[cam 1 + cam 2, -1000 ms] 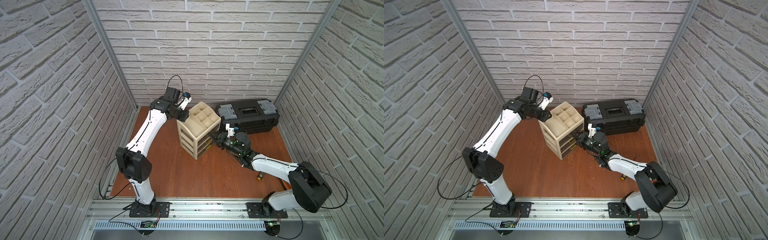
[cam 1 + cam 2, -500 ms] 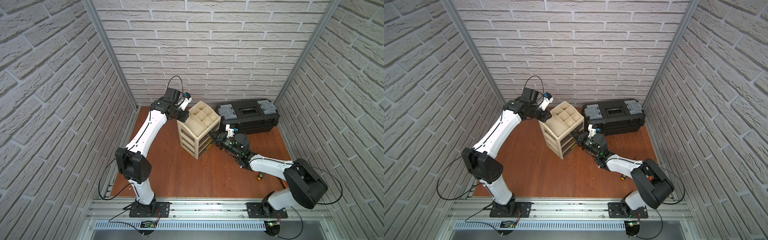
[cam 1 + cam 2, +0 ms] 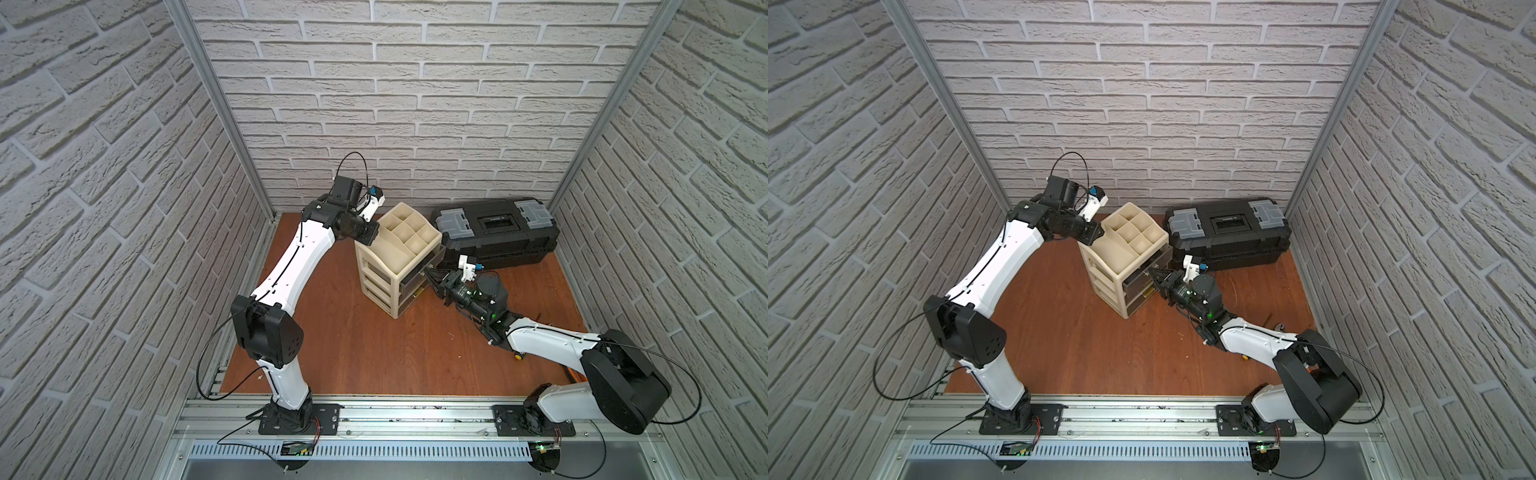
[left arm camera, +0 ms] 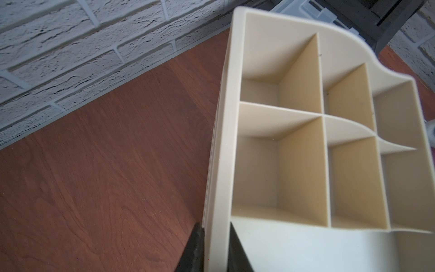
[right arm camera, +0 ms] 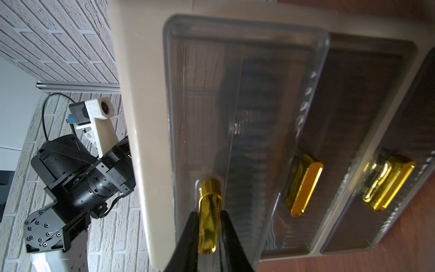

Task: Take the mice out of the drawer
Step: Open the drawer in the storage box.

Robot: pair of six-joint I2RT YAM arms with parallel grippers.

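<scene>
**A:** Where the right gripper meets the drawer unit, what do its fingers hold?

**B:** They are pressed narrow on the gold handle of the top drawer, which stands a little out.

**A:** And the left gripper?

**B:** Its fingers pinch the unit's top rim, at the corner nearest the left arm.

**A:** The mice?

**B:** I see only a dark shape behind the smoky drawer front. I cannot tell if it is a mouse.
</scene>
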